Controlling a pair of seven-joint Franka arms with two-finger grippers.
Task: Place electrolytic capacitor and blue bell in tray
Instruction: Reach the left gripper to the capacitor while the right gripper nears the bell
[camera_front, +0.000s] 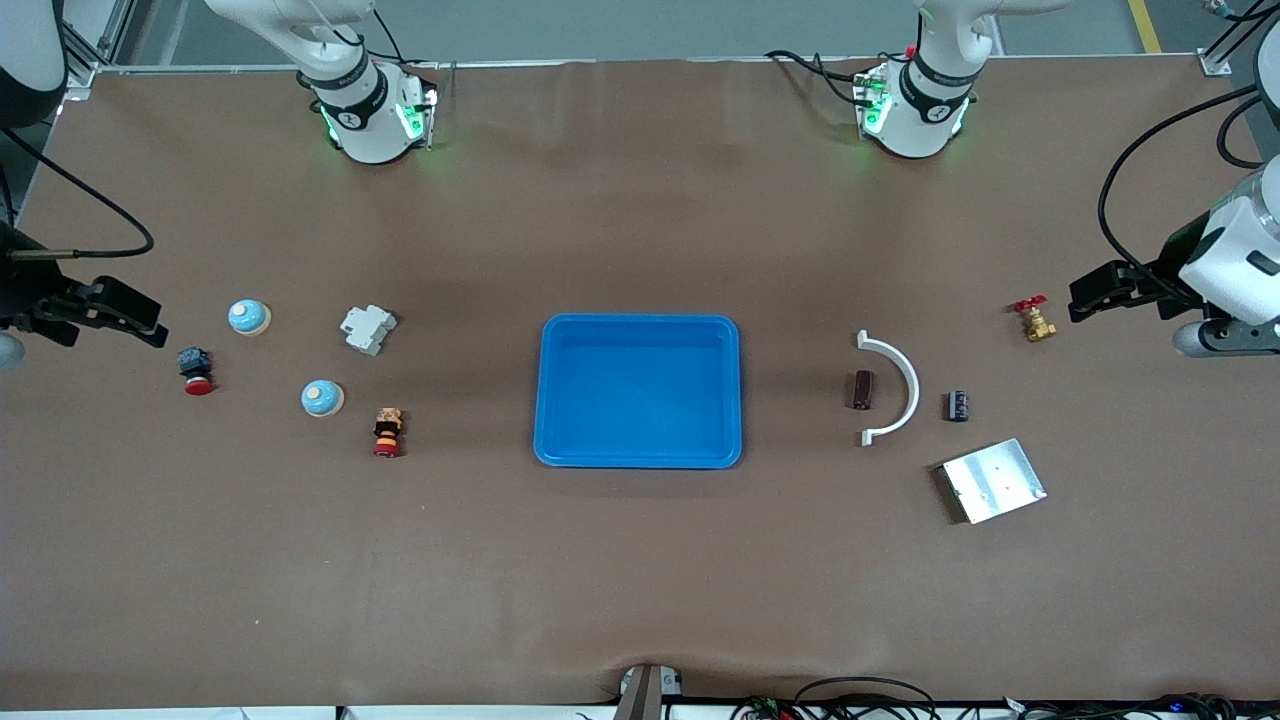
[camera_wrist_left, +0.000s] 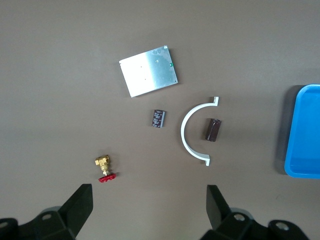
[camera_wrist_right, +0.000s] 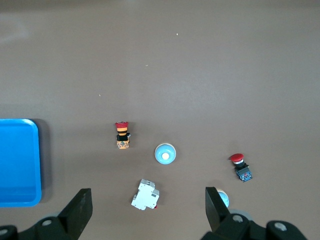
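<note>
No writing is legible on the dark capacitor (camera_front: 958, 405) beside the white curved bracket (camera_front: 893, 385). Two blue bells (camera_front: 247, 317) (camera_front: 322, 398) sit apart from the tray (camera_front: 640, 325). The left gripper (camera_front: 1085, 297) and right gripper (camera_front: 140, 322) both wait with fingers apart.

Bright-blue tray (camera_front: 640, 330) is glowing on the brown counter (camera_front: 640, 580); pale-blue bells (camera_front: 247, 317), silver plate (camera_front: 993, 481), black capacitor (camera_front: 958, 405) are showing.

the blue tray (camera_front: 640, 390) sits at frame centre with bare brown table (camera_front: 640, 580) all round it; the whole lower band of the frame is open. mid right, a white curved bracket (camera_front: 893, 385) partly rings a brown capacitor (camera_front: 862, 389), crowding it. the black capacitor (camera_front: 958, 405) lies between the bracket and a silver plate (camera_front: 993, 480). mid left, two blue bells (camera_front: 247, 317) (camera_front: 322, 398) stand apart from a white breaker (camera_front: 368, 329) and two red pushbuttons (camera_front: 195, 370) (camera_front: 387, 431), gaps between all.
</note>
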